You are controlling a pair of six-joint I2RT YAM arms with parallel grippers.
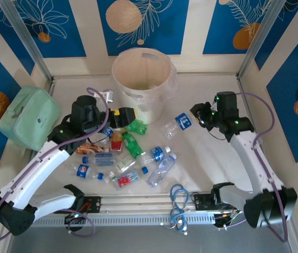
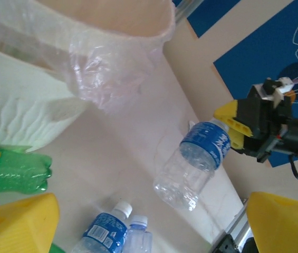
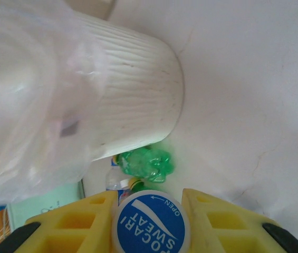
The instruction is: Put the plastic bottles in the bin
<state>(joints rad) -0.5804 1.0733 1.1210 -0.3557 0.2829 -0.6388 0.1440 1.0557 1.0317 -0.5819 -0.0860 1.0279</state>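
Note:
The cream-white bin [image 1: 143,74] with its clear liner stands at the back middle of the table. My right gripper [image 1: 199,117] is shut on a clear plastic bottle with a blue label [image 1: 178,124], to the right of the bin. In the right wrist view the bottle's blue cap [image 3: 151,222] sits between the yellow fingers [image 3: 69,226]. My left gripper [image 1: 125,117] stands open and empty beside a green bottle [image 1: 136,126] at the bin's foot. Several more bottles [image 1: 156,154] lie in a pile in front of it. The left wrist view has the held bottle [image 2: 196,163], the bin [image 2: 27,105] and the green bottle [image 2: 11,171].
A mint-green bag [image 1: 30,117] lies at the left wall. A blue cable coil [image 1: 178,197] rests on the metal rail [image 1: 138,203] at the near edge. Walls close in the table on three sides.

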